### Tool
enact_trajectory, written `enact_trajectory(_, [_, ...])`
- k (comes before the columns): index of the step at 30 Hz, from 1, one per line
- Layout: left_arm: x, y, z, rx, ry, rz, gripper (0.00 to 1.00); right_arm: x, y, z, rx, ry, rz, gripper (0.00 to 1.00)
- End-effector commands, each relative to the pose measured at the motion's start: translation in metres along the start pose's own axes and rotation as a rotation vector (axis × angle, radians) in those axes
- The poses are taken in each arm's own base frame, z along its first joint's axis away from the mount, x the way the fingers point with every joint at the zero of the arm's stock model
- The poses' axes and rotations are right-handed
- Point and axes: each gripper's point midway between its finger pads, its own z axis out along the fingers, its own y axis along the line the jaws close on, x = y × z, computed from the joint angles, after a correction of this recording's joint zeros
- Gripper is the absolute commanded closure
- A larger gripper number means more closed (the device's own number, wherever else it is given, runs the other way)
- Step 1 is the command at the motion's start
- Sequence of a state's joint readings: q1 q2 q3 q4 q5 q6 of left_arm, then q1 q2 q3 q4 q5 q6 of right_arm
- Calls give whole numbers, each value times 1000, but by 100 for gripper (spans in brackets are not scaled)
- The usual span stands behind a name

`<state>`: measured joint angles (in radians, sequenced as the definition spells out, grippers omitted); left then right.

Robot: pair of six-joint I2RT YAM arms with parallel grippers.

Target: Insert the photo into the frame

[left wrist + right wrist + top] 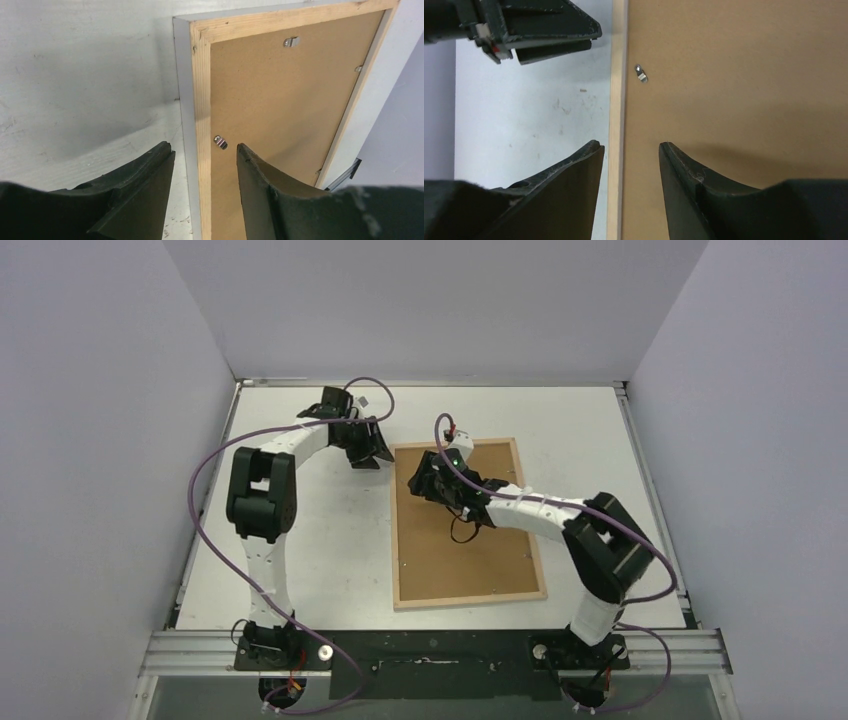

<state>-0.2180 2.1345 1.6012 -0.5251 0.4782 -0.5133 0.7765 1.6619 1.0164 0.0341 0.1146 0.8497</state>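
The frame [394,530] lies face down, with the backing board [470,550] inside. The left gripper [205,147] and the right gripper [630,145] hover near its left rail, both half open and empty.

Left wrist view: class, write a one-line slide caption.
Open left gripper hovers over the bare wood rim of the face-down frame, beside a metal clip.

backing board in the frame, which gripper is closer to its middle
Right. The right gripper is over the backing board's far-left part; the left gripper is off the frame, over the table.
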Motion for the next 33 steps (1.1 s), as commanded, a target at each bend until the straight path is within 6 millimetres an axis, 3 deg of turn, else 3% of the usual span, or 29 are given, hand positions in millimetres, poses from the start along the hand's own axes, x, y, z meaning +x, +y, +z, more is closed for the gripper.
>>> enact_trajectory(1, [-19, -16, -5, 115, -54, 12, 54, -20, 40, 36, -165, -6, 83, 56])
enact_trajectory(6, [-8, -6, 5, 128, -16, -28, 65, -12, 37, 70, -153, 27, 111, 61])
enact_trajectory(11, [-2, -3, 15, 151, 14, -52, 71, -9, 30, 86, -143, 40, 117, 66])
enact_trajectory(15, [1, -3, 20, 178, 30, -66, 71, -10, 24, 94, -131, 45, 105, 67])
enact_trajectory(22, [15, 14, 32, 128, 75, -100, 78, -7, 10, 107, -95, 62, 94, 67])
enact_trajectory(33, [33, 33, 38, 71, 121, -123, 86, 9, 9, 121, -119, 124, 103, 69])
